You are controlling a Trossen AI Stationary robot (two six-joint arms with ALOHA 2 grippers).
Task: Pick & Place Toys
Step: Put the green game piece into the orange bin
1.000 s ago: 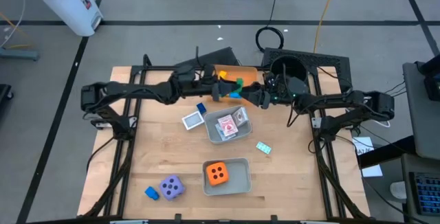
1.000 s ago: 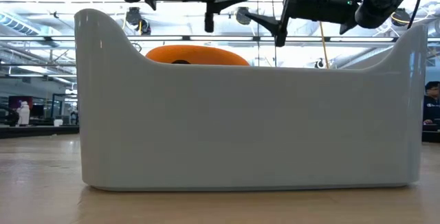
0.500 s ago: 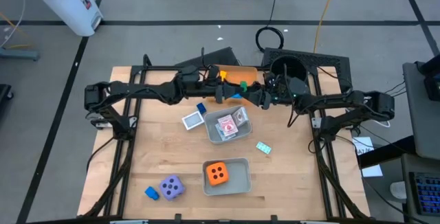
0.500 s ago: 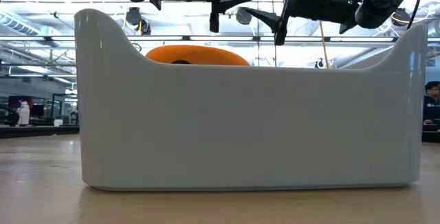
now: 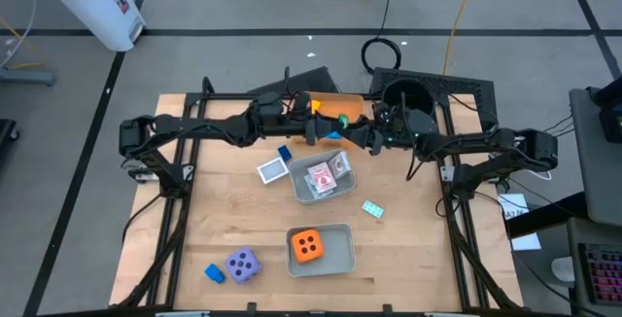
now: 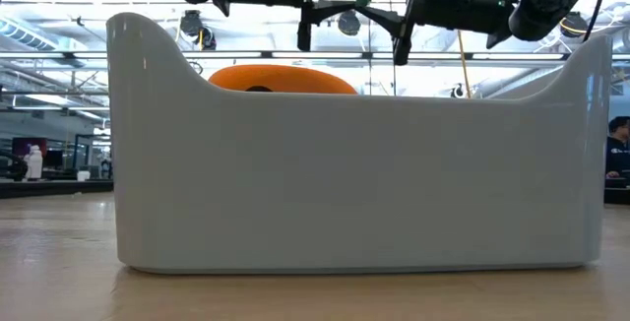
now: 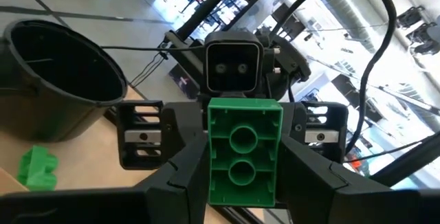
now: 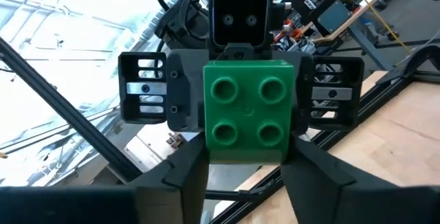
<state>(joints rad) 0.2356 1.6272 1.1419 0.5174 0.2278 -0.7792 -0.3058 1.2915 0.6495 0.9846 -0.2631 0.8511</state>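
A green brick hangs in mid-air over the table's far middle, between my two grippers, which face each other. My left gripper is shut on it; that wrist view shows the brick's hollow underside. My right gripper is shut on the same brick, whose studded top faces its camera. A second green brick lies below, near the black pot. An orange die sits in a clear grey tray. A purple die and a blue brick lie on the table's near left. My left gripper pinches the green brick's two opposite side walls between its two fingers, coming in level from the table's left. The brick is lifted clear of everything, its underside turned toward this gripper. My right gripper pinches the same two side walls between its fingers, level from the table's right and a little upward. The studs face this gripper. The brick hangs clear of the table.
A clear grey tray holding cards stands mid-table under the grippers. An orange tray and the black pot stand at the far edge. A blue brick, a white card and a teal card lie loose.
My right gripper's fingers have closed in from wide open onto the green brick that my left gripper holds. Early in that second my left gripper edged the brick slightly toward the right gripper. The brick stays lifted clear.
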